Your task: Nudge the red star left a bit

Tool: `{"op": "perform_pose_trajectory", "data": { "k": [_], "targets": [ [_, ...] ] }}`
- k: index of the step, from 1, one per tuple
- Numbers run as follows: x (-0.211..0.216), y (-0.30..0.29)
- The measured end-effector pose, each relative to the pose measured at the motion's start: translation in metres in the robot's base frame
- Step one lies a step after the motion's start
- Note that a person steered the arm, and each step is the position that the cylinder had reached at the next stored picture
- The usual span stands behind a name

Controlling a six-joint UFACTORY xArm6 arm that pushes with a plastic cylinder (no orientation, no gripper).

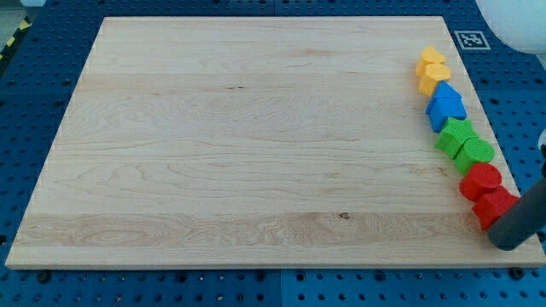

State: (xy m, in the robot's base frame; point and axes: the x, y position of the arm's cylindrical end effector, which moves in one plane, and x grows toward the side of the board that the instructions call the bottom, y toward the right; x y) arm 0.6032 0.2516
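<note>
Tip [510, 246] planted just right of red star [496, 207] at surface [256, 153] lower-right corner, below red round block [481, 180], placed so for a leftward shove; no jaws fitted, nothing grasped.

We see the board [247, 145], pale wood. Along its right edge, top to bottom, touching in a line: two yellow blocks [432, 70], two blue blocks [446, 104], two green blocks [464, 145], two red blocks [489, 194].

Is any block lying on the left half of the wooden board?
No, all blocks stand in a column along the view's right edge of the board, from the yellow blocks down to the red blocks.
</note>
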Motion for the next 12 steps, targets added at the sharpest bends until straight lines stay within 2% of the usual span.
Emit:
{"op": "perform_pose_trajectory", "data": {
  "k": [3, 7, 12],
  "targets": [
    [0.005, -0.027],
    [0.013, 0.053],
    [0.0, 0.025]
  ]
}}
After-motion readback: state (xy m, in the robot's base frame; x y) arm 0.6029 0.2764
